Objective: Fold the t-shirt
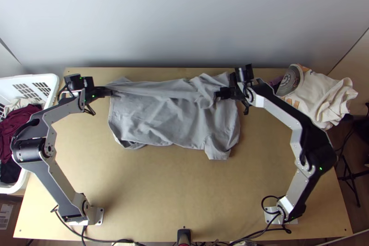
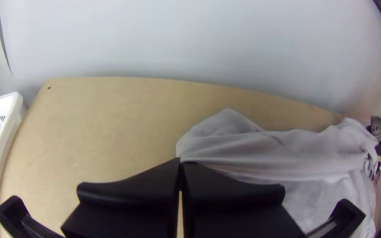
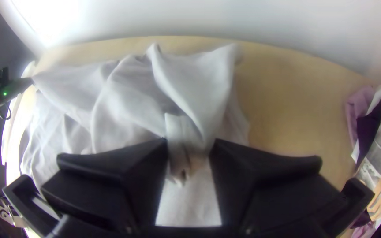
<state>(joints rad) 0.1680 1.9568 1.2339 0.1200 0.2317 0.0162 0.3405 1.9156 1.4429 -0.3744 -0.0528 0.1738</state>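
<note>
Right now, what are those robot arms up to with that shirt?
Two robot arms are working on a grey t-shirt. The left gripper is shut on cloth at one end, and the right gripper is open with some cloth between its fingers. The shirt lies wrinkled on the table, not neatly folded.

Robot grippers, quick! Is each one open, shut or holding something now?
Left gripper: closed, holding the grey t-shirt.
Right gripper: open, with some of the t-shirt between its jaws.
</note>
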